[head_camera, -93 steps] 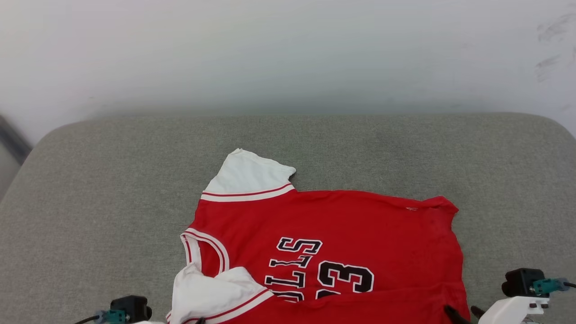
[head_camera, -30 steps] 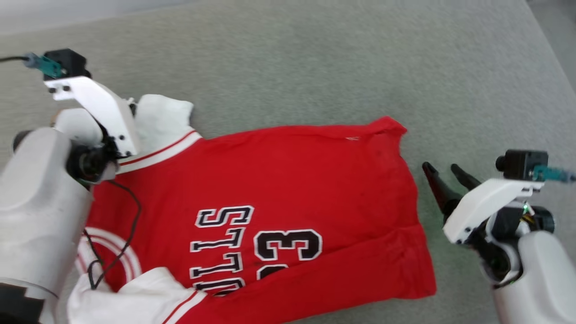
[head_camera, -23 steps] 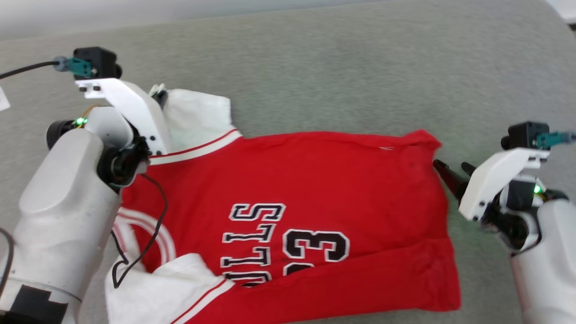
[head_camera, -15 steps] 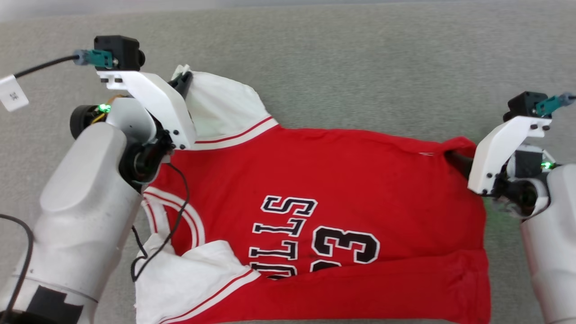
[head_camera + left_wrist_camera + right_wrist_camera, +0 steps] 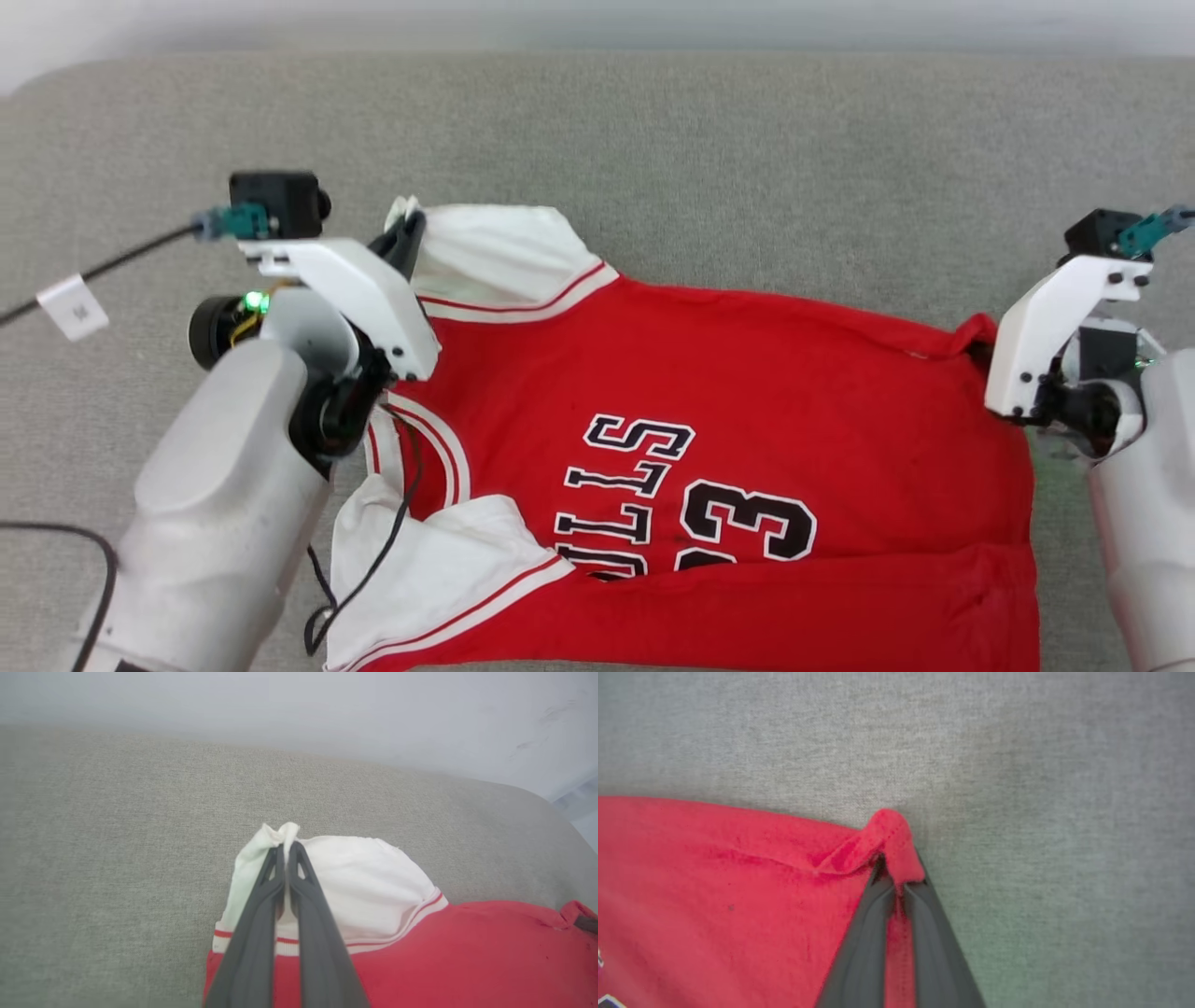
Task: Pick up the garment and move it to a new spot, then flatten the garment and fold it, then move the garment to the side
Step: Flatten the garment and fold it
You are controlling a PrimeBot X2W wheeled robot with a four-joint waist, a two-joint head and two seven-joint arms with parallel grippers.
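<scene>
Left pincer [image 5: 286, 847] grips garment [image 5: 728, 373] sleeve [image 5: 364, 877] at 10 o'clock, right pincer [image 5: 891, 870] grips hem corner [image 5: 889, 826] at 2 o'clock; folding step, next needs even lift

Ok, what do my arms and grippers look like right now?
The left forearm and right forearm are smooth, rounded, pale grey shells. Each wrist has a white angled bracket topped by a black camera with a teal connector. The left gripper and right gripper have long, tapering dark grey fingers. A black cable loops off the left wrist; its camera lead carries a white tag.
</scene>
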